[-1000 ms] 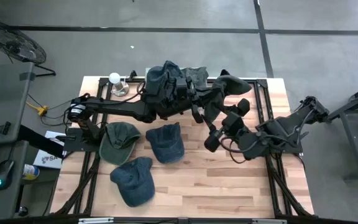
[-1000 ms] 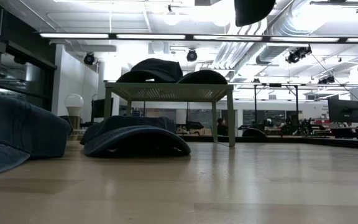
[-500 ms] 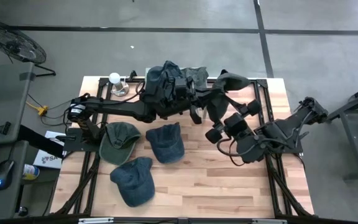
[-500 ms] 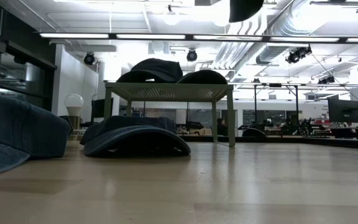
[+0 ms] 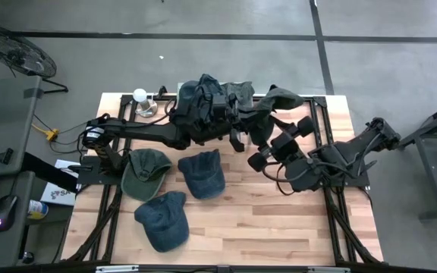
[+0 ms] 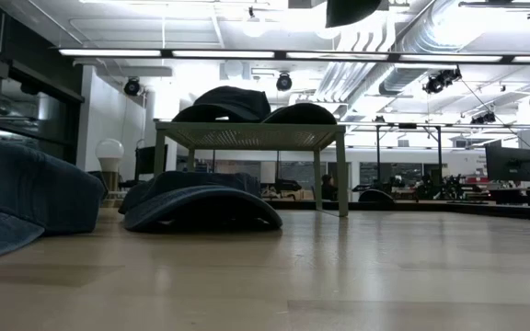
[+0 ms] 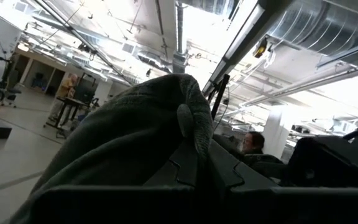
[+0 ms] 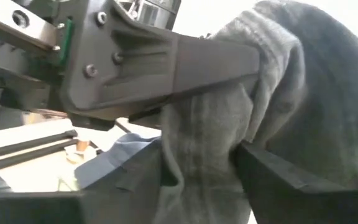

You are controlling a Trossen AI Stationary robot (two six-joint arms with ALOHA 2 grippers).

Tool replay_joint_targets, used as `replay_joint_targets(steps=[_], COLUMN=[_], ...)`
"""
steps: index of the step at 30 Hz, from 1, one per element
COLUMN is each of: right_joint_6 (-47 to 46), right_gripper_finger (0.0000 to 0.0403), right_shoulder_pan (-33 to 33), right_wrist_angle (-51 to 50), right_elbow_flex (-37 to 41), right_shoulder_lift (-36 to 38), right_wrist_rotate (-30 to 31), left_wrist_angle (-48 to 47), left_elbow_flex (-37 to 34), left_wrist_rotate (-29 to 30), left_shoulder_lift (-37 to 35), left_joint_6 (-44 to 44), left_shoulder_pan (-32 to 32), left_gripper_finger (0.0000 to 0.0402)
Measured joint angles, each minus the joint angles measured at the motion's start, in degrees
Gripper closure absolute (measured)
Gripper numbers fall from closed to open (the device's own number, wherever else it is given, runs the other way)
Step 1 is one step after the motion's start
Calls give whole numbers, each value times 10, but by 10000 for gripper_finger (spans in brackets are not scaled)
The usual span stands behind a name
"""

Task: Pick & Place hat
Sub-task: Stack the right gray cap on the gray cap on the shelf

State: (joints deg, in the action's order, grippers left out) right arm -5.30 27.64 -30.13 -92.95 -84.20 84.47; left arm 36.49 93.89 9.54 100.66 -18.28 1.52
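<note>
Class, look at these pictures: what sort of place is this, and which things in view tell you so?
Probably an industrial robotics lab or workshop. Exposed ducts and strip lights run overhead, the floor is bare concrete with marked lines, and the wooden table holds hats for two arms.

Two matte black six-joint robot arms of slim tubular links with bulkier cylindrical joint housings: left arm (image 5: 139, 130), right arm (image 5: 340, 158). Thin black cables loop alongside the right arm's forward links. Right gripper (image 8: 201, 158): flat, angular dark grey plastic fingers; round screw heads dot the grey body beside them.
</note>
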Motion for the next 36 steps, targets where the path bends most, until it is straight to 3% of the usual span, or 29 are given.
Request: replay_joint_targets(steps=[10,20,36], right_joint_6=[-13,-96,-255], right_gripper_finger=[385,399,402], right_shoulder_pan=[1,1,2], right_wrist_angle=[-6,-44,-213], right_elbow_flex=[0,0,0], right_shoulder_lift=[3,36,112], right_wrist_rotate=[-68,-171,-292], left_wrist_angle=[-4,-7,-50], left_elbow_flex=[0,0,0], left_wrist_rotate=[-12,-17,-127], left_shoulder_lift=[0,0,-9], left_joint_6=[-2,1,94], left_shoulder_pan=[0,0,0], left_gripper_finger=[402,383,139])
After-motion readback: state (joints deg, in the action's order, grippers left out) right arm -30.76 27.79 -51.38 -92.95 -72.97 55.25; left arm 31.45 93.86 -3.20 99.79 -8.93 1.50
